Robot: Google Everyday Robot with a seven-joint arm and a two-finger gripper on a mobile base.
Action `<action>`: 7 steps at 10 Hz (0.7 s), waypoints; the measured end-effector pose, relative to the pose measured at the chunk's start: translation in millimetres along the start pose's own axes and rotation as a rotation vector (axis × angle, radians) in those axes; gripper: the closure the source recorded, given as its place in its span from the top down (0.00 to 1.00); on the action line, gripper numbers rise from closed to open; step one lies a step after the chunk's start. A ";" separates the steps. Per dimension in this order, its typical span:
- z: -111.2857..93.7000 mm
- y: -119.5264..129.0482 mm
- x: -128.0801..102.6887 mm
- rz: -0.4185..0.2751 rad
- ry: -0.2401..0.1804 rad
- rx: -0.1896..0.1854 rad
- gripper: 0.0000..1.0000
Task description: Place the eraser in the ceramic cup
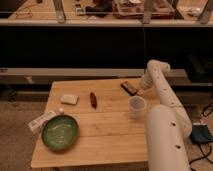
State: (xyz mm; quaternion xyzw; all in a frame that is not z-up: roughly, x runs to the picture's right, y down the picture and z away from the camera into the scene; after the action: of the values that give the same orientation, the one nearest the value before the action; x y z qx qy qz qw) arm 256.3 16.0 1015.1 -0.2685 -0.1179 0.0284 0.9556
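Note:
The eraser [128, 87], a small dark block with a reddish-brown top, lies on the wooden table [107, 135] near its far right edge. My gripper [138, 89] is down at the eraser's right end, shut on it and hiding that end. The eraser still rests on the tabletop. The ceramic cup [136, 106], small, white and without a handle, stands upright just in front of the eraser, close to my white arm [165, 125].
A green bowl [60, 132] sits at the front left with a white carton [42, 120] beside it. A flat white pad [69, 99] and a slim dark red stick [93, 99] lie mid-table. A dark shelf unit runs behind the table.

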 end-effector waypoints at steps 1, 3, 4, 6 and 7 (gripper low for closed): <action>-10.8 -3.4 -1.0 0.008 -0.012 0.007 0.00; -36.7 -12.9 5.9 0.022 -0.012 0.041 0.00; -45.2 -15.7 8.3 0.026 -0.009 0.051 0.00; -62.8 -21.1 8.8 0.037 -0.021 0.074 0.00; -68.5 -22.2 9.0 0.039 -0.027 0.081 0.00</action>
State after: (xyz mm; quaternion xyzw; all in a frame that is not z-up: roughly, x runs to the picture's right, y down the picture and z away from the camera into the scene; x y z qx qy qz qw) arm 281.3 -36.6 971.7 -0.2314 -0.1242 0.0553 0.9633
